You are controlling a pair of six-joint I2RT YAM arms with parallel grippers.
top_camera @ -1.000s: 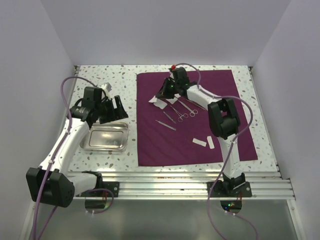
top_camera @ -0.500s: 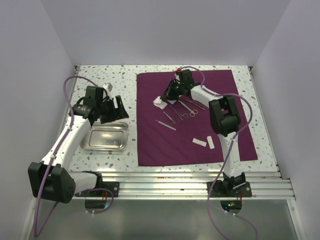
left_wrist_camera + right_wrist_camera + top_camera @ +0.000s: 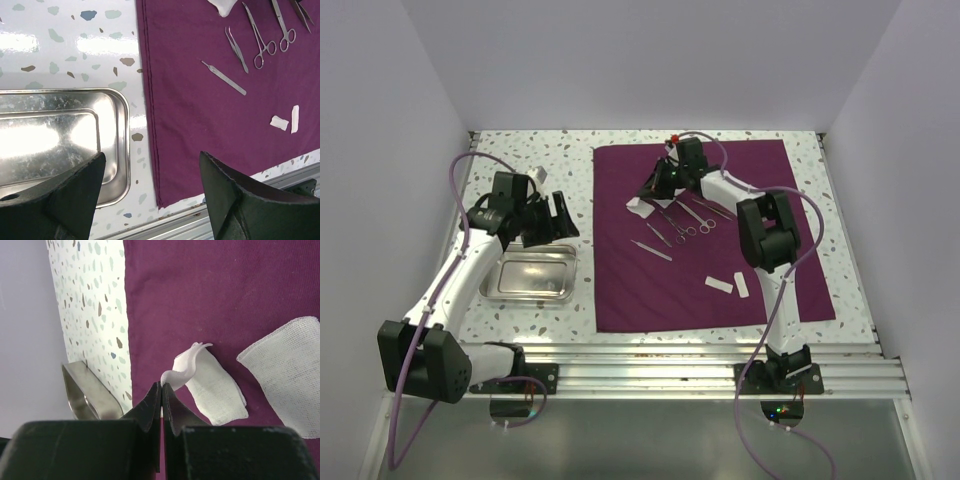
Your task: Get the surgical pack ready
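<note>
- Right pincer was closed, its tips touching the raised, curled corner of a gauze square. Whether that corner was actually pinched could not be told.
- Left pincer was wide open and held nothing. It hung above the tray's right end and the cloth's left border.
- Speckled tabletop carried everything.
- Dark-purple cloth lay flat on the right half of the tabletop, with all the instruments and gauze on it.
- Steel tray sat on the bare tabletop just beside the cloth's left edge, not touching it.
- A second gauze square lay flat on the cloth, just beside the first one, near the cloth's far left part.
- Two pairs of scissors lay side by side on the cloth, ring handles toward the arms.
- Tweezers lay just left of the scissors, apart from them.
- A thin straight silver tool lay at a slant nearer the arms than the tweezers.
- Two small white strips lay close together toward the cloth's near edge, well apart from the gauze squares.
</note>
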